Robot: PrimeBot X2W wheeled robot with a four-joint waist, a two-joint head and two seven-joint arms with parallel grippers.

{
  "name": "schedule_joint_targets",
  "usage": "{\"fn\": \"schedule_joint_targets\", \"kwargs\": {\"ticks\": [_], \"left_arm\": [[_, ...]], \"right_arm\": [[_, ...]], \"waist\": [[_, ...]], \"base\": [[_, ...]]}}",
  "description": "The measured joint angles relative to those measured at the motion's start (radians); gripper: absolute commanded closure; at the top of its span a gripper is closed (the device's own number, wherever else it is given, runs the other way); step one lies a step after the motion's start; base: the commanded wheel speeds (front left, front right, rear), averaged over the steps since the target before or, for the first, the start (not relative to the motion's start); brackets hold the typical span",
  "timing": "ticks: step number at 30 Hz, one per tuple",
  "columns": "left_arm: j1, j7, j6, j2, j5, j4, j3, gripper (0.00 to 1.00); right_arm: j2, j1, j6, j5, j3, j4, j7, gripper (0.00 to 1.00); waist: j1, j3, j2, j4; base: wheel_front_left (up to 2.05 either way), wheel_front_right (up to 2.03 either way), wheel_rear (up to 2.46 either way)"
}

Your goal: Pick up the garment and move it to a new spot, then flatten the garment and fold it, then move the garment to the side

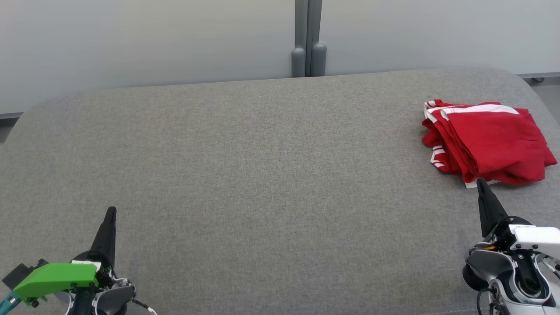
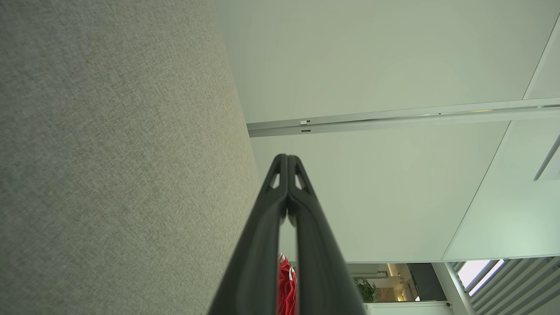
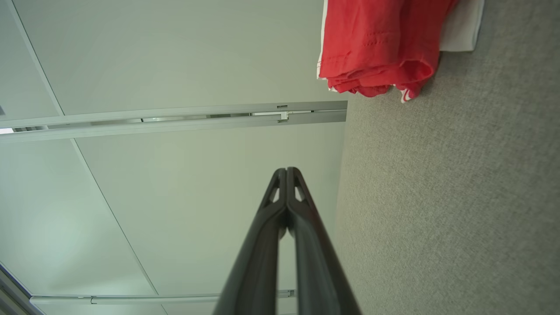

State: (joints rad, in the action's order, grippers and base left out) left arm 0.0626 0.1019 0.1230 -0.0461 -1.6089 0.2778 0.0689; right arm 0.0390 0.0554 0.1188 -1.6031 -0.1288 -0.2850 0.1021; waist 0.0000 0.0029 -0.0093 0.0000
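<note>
A folded red garment (image 1: pixel 488 142) lies by the right edge of the grey worktop (image 1: pixel 262 175), while the left pincer (image 1: pixel 111 211) and right pincer (image 1: pixel 480 181) hover closed and empty near its front edge.

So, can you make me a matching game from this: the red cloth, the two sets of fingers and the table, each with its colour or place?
1 garment
2 left fingers
3 right fingers
4 table

A grey fabric top
B lower left, shut, green part behind
C red with white stripes, far right
D lower right, shut, white casing behind

Pairs: 1-C, 2-B, 3-D, 4-A
</note>
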Motion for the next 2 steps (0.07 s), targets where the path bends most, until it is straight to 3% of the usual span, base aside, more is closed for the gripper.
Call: {"fn": "schedule_joint_targets", "kwargs": {"ticks": [2], "left_arm": [[0.0,0.0,0.0,0.0,0.0,0.0,0.0,1.0]], "right_arm": [[0.0,0.0,0.0,0.0,0.0,0.0,0.0,1.0]], "waist": [[0.0,0.0,0.0,0.0]], "base": [[0.0,0.0,0.0]]}}
